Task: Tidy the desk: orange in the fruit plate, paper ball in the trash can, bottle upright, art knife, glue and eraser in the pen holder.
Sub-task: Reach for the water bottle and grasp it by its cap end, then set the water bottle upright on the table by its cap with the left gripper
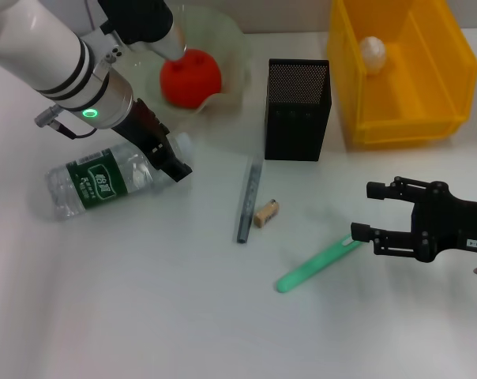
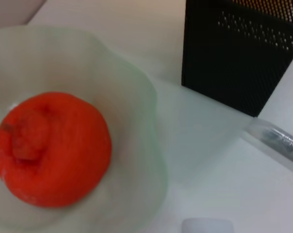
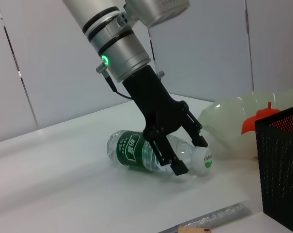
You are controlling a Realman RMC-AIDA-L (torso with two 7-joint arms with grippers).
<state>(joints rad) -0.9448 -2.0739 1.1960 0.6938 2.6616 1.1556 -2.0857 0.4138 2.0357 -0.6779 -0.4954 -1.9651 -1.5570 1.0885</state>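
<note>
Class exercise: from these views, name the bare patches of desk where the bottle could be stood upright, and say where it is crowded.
Bare desk lies in front of the lying bottle, which the left gripper straddles at its neck. Crowded: the middle, with the grey stick, eraser, green stick and right gripper, below the pen holder.

The head camera looks forward and down from above onto the worktop, taking in both arms, the bottle, the fruit plate, the pen holder and the trash can; the left wrist camera sits very near the fruit plate, looking down on the orange, with the pen holder just beyond. The right wrist camera looks low across the worktop from farther off, sharing the bottle, fruit plate and pen holder with the head view.
</note>
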